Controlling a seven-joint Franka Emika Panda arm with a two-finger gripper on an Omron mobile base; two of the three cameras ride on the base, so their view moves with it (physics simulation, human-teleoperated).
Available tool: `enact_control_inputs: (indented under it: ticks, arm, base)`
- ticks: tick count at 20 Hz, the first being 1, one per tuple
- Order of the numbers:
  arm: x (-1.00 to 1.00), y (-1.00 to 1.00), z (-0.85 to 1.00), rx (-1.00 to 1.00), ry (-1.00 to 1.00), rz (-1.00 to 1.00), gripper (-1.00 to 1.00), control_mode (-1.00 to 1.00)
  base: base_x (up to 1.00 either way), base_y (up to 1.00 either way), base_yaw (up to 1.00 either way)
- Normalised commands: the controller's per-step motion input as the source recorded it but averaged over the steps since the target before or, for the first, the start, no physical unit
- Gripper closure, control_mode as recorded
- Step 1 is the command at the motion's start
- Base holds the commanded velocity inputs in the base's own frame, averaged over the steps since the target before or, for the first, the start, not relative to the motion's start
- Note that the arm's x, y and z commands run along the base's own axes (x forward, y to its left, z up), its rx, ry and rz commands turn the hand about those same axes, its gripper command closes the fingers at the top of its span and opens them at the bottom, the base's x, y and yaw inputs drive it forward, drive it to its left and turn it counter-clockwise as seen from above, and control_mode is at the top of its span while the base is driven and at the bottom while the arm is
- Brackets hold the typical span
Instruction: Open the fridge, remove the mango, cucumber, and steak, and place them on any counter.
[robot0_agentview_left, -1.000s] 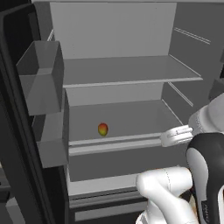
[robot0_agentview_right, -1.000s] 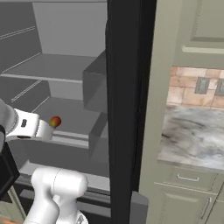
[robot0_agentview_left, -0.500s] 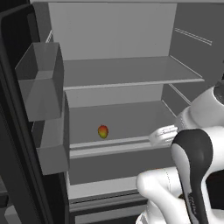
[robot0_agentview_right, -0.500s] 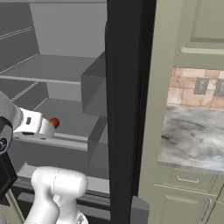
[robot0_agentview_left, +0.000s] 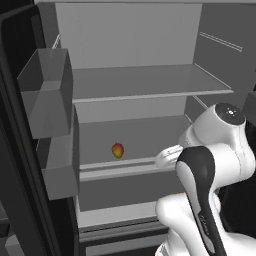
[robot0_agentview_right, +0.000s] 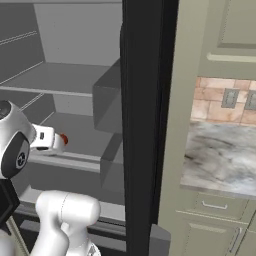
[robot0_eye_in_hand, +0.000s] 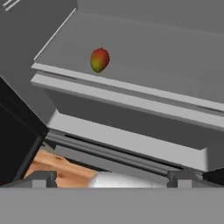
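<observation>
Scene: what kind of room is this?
Most likely a home kitchen, rendered. An open black fridge with grey shelves holds a mango; beside it stand sage green cabinets under a marbled stone counter, with a tiled backsplash carrying wall outlets.

Fridge (robot0_agentview_left: 150, 85) with door open at left, two door bins (robot0_agentview_left: 47, 95) one above the other. Mango (robot0_agentview_left: 117, 150) on the lower shelf, near its front edge. Counter (robot0_agentview_right: 222, 157) to the right of the fridge, beyond its other door.
</observation>
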Motion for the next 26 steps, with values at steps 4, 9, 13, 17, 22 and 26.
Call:
enact_control_inputs:
  ticks: [4,9,13,17,22,26]
  arm:
    - [0.6,0.28,-0.17,0.0,0.0,0.05,-1.0,-1.0]
    - [0.32,0.2,-0.15,0.0,0.0,0.0,-1.0,-1.0]
    - [0.41,0.16,-0.25,0.02,0.0,0.0,-1.0,-1.0]
    - [0.48,0.23,-0.3,0.01,0.0,0.0,-1.0,-1.0]
    - [0.47,0.26,-0.21,0.0,0.02,0.0,-1.0,-1.0]
    - [0.4,0.18,-0.16,0.0,0.0,0.0,-1.0,-1.0]
  base:
    - [0.0,0.0,0.0]
    - [0.0,0.0,0.0]
    - [0.0,0.0,0.0]
    - [0.0,0.0,0.0]
    - [0.0,0.0,0.0]
    - [0.0,0.0,0.0]
